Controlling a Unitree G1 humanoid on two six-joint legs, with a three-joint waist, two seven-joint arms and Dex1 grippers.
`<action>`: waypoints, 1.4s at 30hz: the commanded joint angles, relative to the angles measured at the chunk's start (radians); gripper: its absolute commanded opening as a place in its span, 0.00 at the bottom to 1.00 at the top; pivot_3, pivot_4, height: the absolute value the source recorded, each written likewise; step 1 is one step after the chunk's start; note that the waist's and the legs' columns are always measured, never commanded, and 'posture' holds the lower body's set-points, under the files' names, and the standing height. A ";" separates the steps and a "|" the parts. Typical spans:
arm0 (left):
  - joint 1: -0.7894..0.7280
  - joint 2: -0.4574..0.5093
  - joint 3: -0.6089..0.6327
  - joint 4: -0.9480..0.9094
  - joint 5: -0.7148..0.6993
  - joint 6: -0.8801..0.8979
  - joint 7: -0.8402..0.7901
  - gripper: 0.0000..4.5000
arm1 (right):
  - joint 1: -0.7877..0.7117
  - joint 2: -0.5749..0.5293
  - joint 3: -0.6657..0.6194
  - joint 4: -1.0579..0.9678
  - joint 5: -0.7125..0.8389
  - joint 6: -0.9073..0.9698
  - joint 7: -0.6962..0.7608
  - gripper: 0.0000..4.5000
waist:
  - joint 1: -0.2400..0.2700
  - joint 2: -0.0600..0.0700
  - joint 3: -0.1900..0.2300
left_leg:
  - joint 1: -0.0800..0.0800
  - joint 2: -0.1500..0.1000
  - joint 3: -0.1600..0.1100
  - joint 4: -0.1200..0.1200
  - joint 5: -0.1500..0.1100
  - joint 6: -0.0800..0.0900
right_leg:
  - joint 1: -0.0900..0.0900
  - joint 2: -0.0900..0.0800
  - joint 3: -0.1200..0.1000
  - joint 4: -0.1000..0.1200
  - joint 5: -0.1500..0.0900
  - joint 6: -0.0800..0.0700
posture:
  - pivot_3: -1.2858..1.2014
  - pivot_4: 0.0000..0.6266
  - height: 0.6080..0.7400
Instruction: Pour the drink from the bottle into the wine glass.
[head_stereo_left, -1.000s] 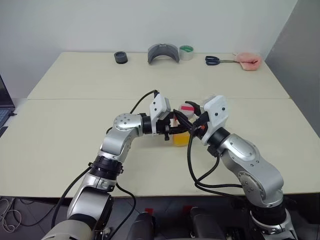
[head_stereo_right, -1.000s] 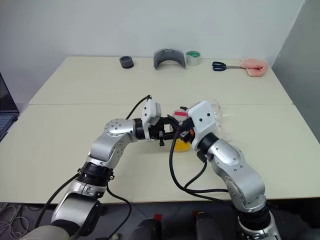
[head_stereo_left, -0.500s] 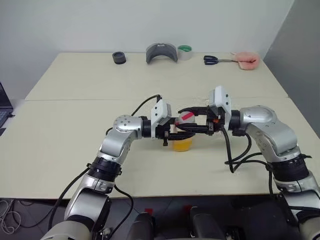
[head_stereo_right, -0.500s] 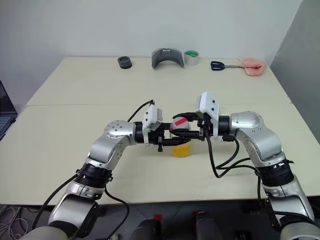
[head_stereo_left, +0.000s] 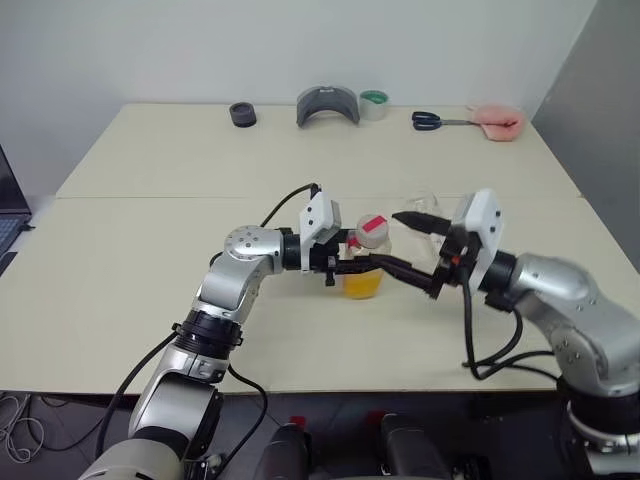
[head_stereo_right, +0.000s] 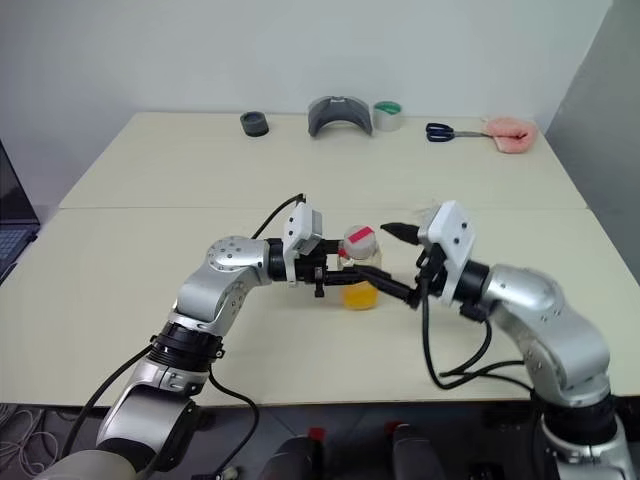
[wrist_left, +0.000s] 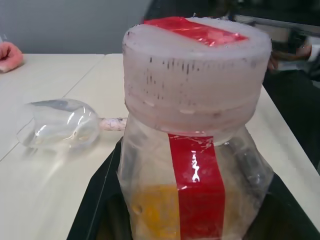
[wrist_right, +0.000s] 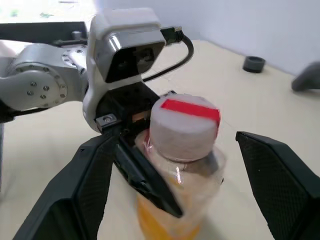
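The bottle (head_stereo_left: 366, 262) stands upright on the table, its red-and-white cap (head_stereo_left: 373, 229) on. The orange drink (head_stereo_left: 362, 285) fills its lower part. My left gripper (head_stereo_left: 352, 268) reaches in from the left and is shut on the bottle's body (wrist_left: 195, 165). My right gripper (head_stereo_left: 392, 242) is open just to the right of the bottle; its fingers (wrist_right: 89, 186) stand wide on either side of the cap without touching it. The wine glass (wrist_left: 59, 123) lies on its side on the table behind my right gripper, empty (head_stereo_left: 424, 204).
Along the table's far edge lie a black roll (head_stereo_left: 241, 114), a grey curved piece (head_stereo_left: 327, 105), a tape roll (head_stereo_left: 373, 104), scissors (head_stereo_left: 430, 121) and a pink object (head_stereo_left: 497, 121). A laptop's edge (head_stereo_left: 6, 205) shows at the far left.
My right gripper, which was closed around the cap, has opened wide and drawn back to the right. The left gripper and the bottle have stayed in place.
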 joint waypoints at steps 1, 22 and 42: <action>-0.034 -0.019 0.014 0.001 0.001 -0.038 0.014 0.41 | -0.008 0.076 0.056 -0.096 -0.079 0.043 -0.197 0.89 | -0.003 0.000 0.000 | 0.000 0.000 0.000 0.000 0.000 0.000 | 0.000 0.000 0.000 0.000 0.000 0.000 | 0.52 0.24 1.00; -0.048 -0.021 0.011 0.031 0.015 -0.056 0.009 0.41 | -0.019 0.302 0.225 -0.060 -0.303 0.028 -0.463 0.76 | -0.005 0.000 0.000 | 0.000 0.000 0.000 0.000 0.000 0.000 | 0.000 0.000 0.000 0.000 0.000 0.000 | 0.52 0.24 1.00; -0.089 -0.003 0.015 0.050 -0.003 -0.022 -0.052 0.41 | -0.307 -0.082 0.209 0.504 -0.095 -0.315 0.451 0.43 | -0.010 0.000 0.000 | 0.001 0.000 0.001 -0.001 0.000 0.000 | 0.001 0.001 -0.001 -0.001 0.000 0.000 | 0.52 0.24 1.00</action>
